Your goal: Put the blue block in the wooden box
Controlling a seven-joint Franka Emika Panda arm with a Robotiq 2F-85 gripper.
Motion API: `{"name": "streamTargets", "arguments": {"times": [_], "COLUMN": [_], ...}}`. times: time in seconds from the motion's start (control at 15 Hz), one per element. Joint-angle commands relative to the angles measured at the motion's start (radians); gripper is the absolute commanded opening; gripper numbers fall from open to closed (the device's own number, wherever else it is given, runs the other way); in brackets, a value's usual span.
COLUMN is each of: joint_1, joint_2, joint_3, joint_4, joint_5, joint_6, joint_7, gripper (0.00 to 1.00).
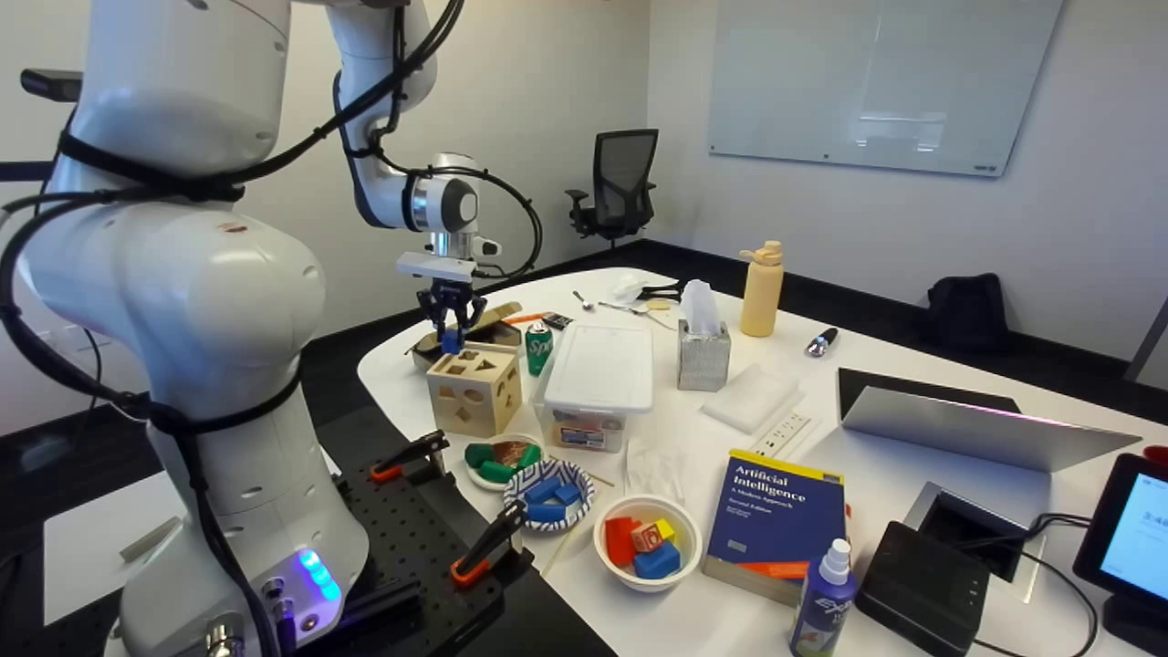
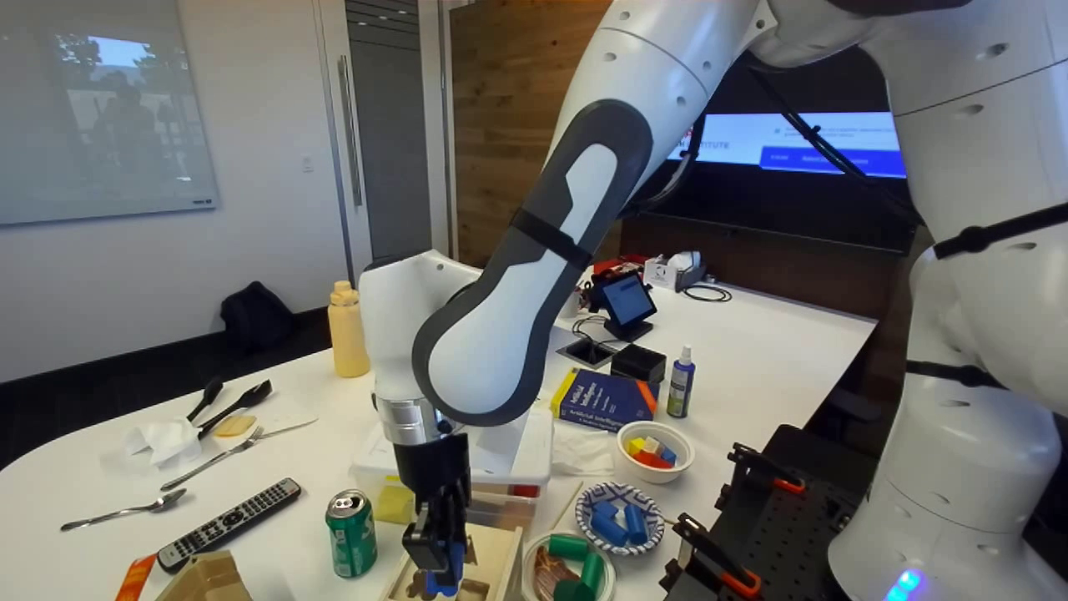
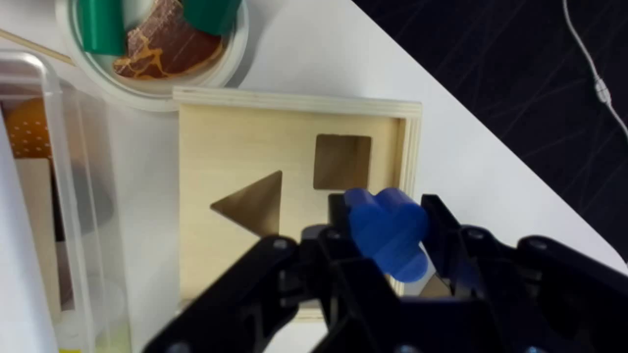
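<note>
The blue block (image 3: 385,230) has rounded lobes and is gripped between the two fingers of my gripper (image 3: 386,208). The block also shows in both exterior views (image 1: 451,342) (image 2: 445,578). The gripper is above the top of the wooden box (image 1: 467,401), near one edge. The box is light tan with dark cut holes. In the wrist view, a square hole and a triangular hole show in the box top (image 3: 230,142), beside the block. The block is apart from these two holes. My gripper hides part of the box top.
A white-lidded plastic container (image 1: 598,370) and a green can (image 1: 538,349) stand close to the box. A bowl with green pieces (image 3: 235,63) sits at the box's side. A patterned bowl (image 1: 584,511) holds blue pieces. A brown cardboard tray (image 2: 204,580) is near the can.
</note>
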State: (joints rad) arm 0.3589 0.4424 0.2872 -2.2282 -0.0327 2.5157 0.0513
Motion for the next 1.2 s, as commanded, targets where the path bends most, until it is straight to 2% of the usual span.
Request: {"name": "streamTargets", "arguments": {"times": [0.0, 0.27, 0.47, 1.13], "joint_1": [0.049, 0.093, 0.103, 0.112], "joint_2": [0.039, 0.034, 0.048, 0.053], "joint_3": [-0.043, -0.109, -0.129, -0.122], "joint_4": [0.051, 0.045, 0.046, 0.044], "joint_5": [-0.029, -0.076, -0.089, -0.082], "joint_6": [0.060, 0.075, 0.067, 0.055], "joint_7": [0.106, 0.220, 0.262, 0.274], "gripper": [0.16, 0.16, 0.16, 0.16]}}
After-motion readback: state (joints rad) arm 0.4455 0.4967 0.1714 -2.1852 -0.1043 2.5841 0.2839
